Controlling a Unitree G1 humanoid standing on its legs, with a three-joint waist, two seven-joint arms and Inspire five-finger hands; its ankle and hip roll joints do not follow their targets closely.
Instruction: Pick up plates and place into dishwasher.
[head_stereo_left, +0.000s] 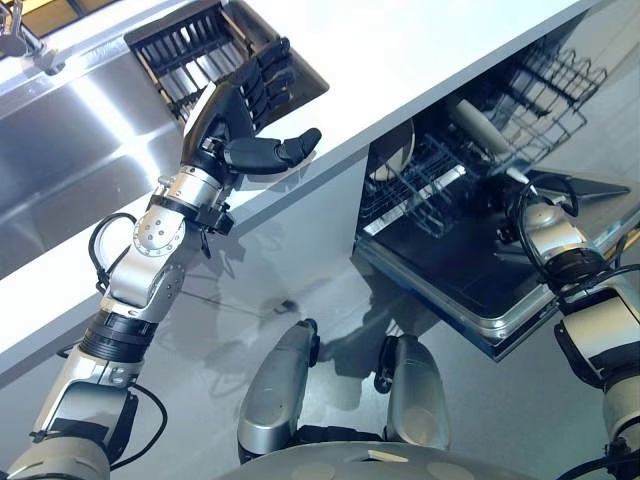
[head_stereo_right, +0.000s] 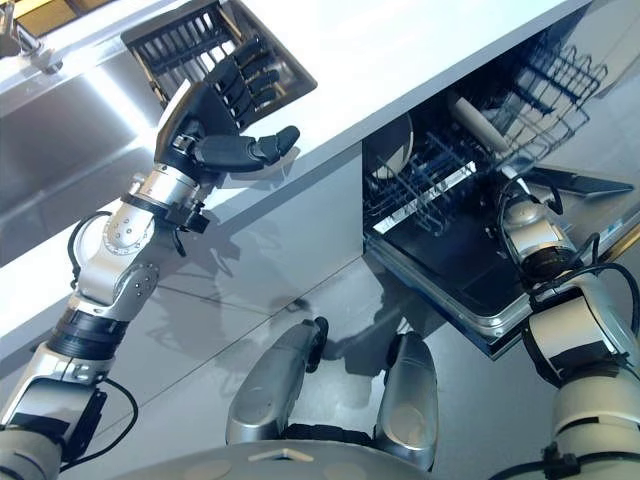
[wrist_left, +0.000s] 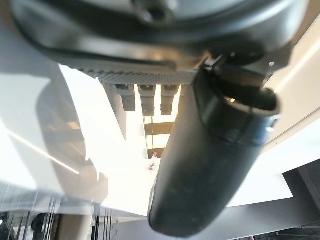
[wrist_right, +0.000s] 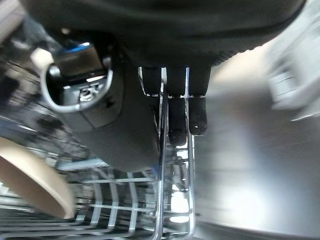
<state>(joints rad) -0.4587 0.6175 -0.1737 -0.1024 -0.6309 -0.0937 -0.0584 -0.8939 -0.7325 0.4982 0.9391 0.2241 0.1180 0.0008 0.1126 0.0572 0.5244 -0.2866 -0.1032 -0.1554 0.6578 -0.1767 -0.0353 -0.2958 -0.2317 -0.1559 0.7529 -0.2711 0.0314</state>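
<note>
A cream plate stands on edge in the lower rack of the open dishwasher; it shows again as a beige plate beside my right hand. That hand reaches into the rack with fingers closed around a rack wire, gripping the rack. A second pale piece lies further back in the rack. My left hand is raised over the white counter, open and empty, its thumb stuck out, just in front of a dark dish rack.
The dishwasher's door hangs open and flat to my right, low by my right arm. An upper wire basket is pulled out behind it. A steel sink with a tap lies left of the dish rack.
</note>
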